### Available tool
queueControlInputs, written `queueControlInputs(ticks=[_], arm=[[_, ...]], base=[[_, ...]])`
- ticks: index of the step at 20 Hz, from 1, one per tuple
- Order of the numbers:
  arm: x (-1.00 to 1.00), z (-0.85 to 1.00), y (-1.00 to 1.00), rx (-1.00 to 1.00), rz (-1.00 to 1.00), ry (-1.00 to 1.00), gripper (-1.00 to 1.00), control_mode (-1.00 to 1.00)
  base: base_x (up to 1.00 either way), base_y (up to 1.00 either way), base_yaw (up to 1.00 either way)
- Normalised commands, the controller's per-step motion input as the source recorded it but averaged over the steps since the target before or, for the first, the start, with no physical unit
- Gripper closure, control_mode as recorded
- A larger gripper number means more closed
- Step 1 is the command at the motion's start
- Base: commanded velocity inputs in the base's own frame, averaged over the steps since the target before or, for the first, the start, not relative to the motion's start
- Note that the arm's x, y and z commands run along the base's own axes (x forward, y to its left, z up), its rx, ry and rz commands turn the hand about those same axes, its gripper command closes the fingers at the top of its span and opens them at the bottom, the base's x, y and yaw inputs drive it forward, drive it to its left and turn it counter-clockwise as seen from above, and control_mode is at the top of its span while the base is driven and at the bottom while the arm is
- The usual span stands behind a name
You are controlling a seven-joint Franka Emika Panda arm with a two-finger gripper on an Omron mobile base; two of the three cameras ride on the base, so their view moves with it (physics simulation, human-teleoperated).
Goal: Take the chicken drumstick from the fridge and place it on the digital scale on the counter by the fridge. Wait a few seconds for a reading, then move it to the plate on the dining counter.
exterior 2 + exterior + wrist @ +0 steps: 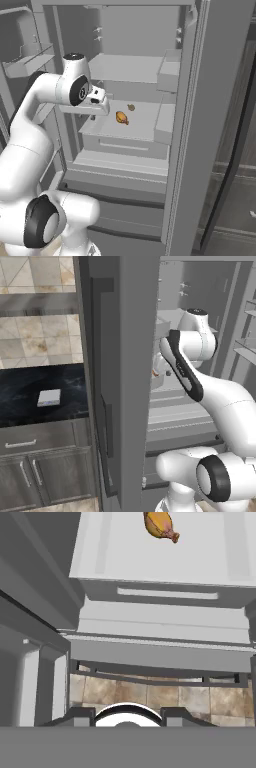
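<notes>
The jaws themselves are hard to make out: in the right base view the gripper (93, 118) hangs below the white wrist at left of centre, just in front of the pale shelf (135, 125), and whether its jaws are spread or pressed together cannot be told; nothing is seen between them. The chicken drumstick (121, 118) lies on that shelf just right of the gripper, apart from it, with a smaller brown bit (131, 107) a little above and to its right. In the hand view the drumstick (161, 525) sits at the top centre of the frame on the pale shelf, with the drawer front below it. The fridge (210, 100) stands open, its dark door edge (120, 381) running down the middle of the left base view. In the left of that view the digital scale (49, 398) rests bare on the black marble counter (30, 386), above grey cabinets with silver handles
</notes>
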Motion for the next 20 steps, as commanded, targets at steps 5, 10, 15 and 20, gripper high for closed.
queueControlInputs(ticks=[5,10,15,20], arm=[[0.0,-0.05,-0.03,0.0,0.0,0.08,-1.0,-1.0],[0.4,-0.41,-0.26,0.01,0.06,0.0,-1.0,-1.0],[0.59,-0.34,-0.45,0.0,0.22,0.0,-1.0,-1.0],[0.59,-0.21,-0.25,0.0,0.26,-0.06,-1.0,-1.0]], base=[[0.0,0.0,0.0],[0.0,0.0,0.0],[0.0,0.0,0.0],[0.0,0.0,0.0]])
